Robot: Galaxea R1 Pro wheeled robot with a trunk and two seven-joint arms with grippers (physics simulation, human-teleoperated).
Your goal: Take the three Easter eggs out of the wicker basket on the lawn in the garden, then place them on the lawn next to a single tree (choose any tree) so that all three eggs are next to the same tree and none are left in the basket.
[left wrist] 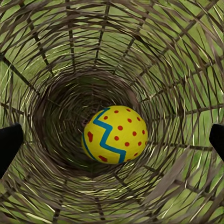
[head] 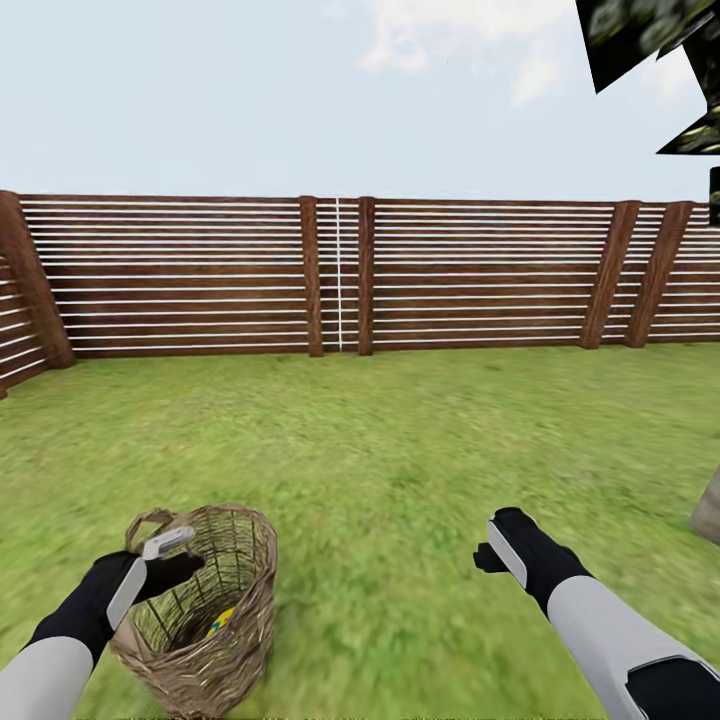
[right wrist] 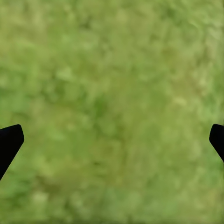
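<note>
a: how do i take this one cleanly?

b: my left pincer (left wrist: pixel 112 140) is spread wide and empty over the mouth of the wicker basket (head: pixel 205 610). one egg (left wrist: pixel 115 134) lies at the bottom, just off the middle. i'd go straight down, keep my fingertips (left wrist: pixel 9 142) off the weave, and close across its widest part.

a: the other arm?

b: my right pincer (right wrist: pixel 112 140) is open, empty, above bare lawn (head: pixel 400 470). beyond it, the fence (head: pixel 330 275); tree leaves (head: pixel 650 40) top right.

a: any writing?

b: none, just red dots and a blue zigzag.
</note>
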